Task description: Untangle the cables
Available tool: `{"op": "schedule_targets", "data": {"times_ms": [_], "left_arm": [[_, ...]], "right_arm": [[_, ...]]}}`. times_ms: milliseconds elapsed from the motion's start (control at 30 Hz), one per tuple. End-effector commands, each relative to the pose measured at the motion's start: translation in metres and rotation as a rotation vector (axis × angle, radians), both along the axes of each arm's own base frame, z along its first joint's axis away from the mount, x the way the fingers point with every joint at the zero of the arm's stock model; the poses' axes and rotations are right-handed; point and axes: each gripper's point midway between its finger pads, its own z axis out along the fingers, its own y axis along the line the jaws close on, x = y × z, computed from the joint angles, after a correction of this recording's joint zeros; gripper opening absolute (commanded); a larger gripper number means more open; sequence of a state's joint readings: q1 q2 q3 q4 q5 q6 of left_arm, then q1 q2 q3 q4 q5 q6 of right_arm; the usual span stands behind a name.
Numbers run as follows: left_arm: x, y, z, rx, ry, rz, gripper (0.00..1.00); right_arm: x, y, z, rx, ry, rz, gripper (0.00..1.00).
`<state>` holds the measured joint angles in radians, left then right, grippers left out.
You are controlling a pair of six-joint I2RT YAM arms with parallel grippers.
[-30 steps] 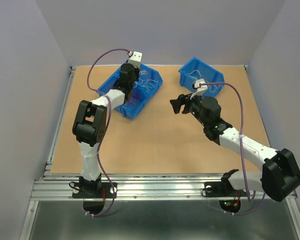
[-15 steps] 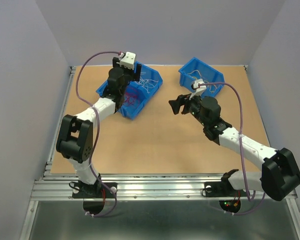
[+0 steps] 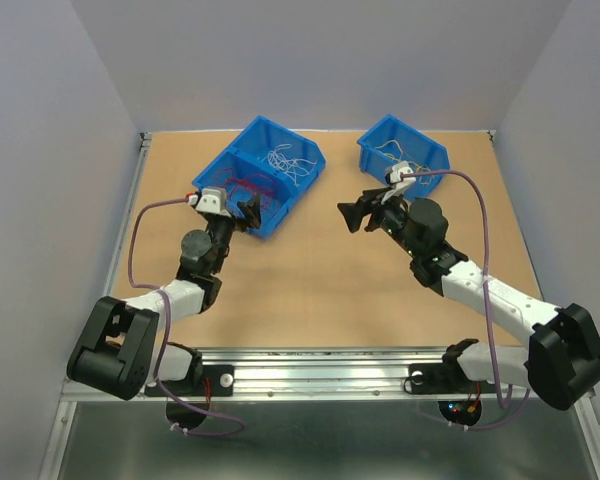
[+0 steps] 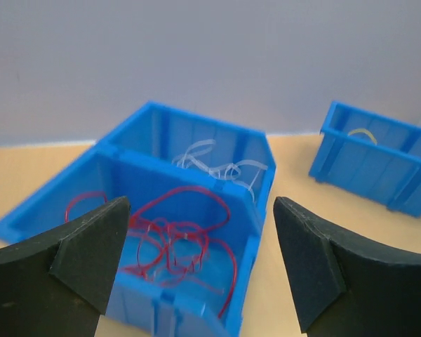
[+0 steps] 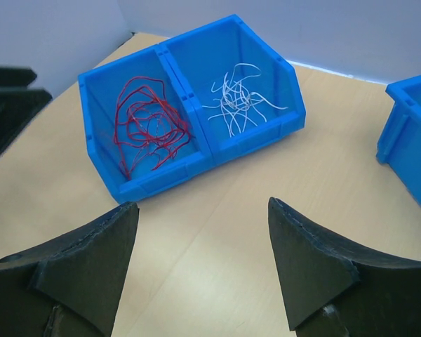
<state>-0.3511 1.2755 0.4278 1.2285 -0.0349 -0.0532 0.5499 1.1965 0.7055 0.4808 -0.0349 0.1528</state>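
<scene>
Reaching well above the tabletop [image 3: 310,290], the left arm [image 3: 175,297] points its left fingers [image 4: 91,246] at a blue two-compartment bin [image 5: 256,140]. They are spread wide with nothing between them, just beside the bin's near corner. Inside the bin, the compartment closer to that arm holds the red cables [image 5: 149,125], a loose heap of loops lying on its floor and against its walls. The compartment beyond the divider holds the white cables [image 5: 237,98], a smaller curly bunch. To the right, the right fingers [image 5: 84,267] hang above bare tabletop between the two bins, facing the two-compartment bin. They too are spread apart and carry nothing. Farther right, well apart from the first bin and near the far edge of the tabletop, stands a smaller blue bin [image 4: 368,165]. A curl of yellow cable [image 4: 363,131] shows inside it. How much more lies in there I cannot tell from where the cameras look.
</scene>
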Motion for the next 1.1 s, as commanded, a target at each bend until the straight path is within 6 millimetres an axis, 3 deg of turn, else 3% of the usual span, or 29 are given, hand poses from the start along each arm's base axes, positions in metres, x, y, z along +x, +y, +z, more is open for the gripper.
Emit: {"op": "schedule_targets", "data": {"times_ms": [0,167,267,433,900,1067], "left_arm": [[-0.067,0.029,0.111,-0.27,-0.512,-0.004,0.99],[-0.092,0.027,0.105,-0.248,-0.56,-0.052,0.99],[-0.106,0.039,0.098,-0.223,-0.568,-0.008,0.99],[-0.13,0.053,0.101,-0.216,-0.622,0.031,0.99],[-0.141,0.066,0.103,-0.154,-0.68,0.112,0.99],[-0.137,0.067,0.1,-0.146,-0.667,0.13,0.99]], "right_arm": [[-0.003,-0.002,0.015,0.017,-0.067,0.007,0.8],[-0.004,-0.004,0.017,0.012,-0.096,0.001,0.8],[-0.007,-0.006,0.019,0.018,-0.123,0.002,0.8],[-0.007,-0.008,0.021,0.026,-0.14,-0.008,0.8],[-0.003,0.0,0.016,0.0,-0.161,0.027,0.86],[-0.005,0.0,0.019,0.014,-0.177,0.03,0.93]]}}
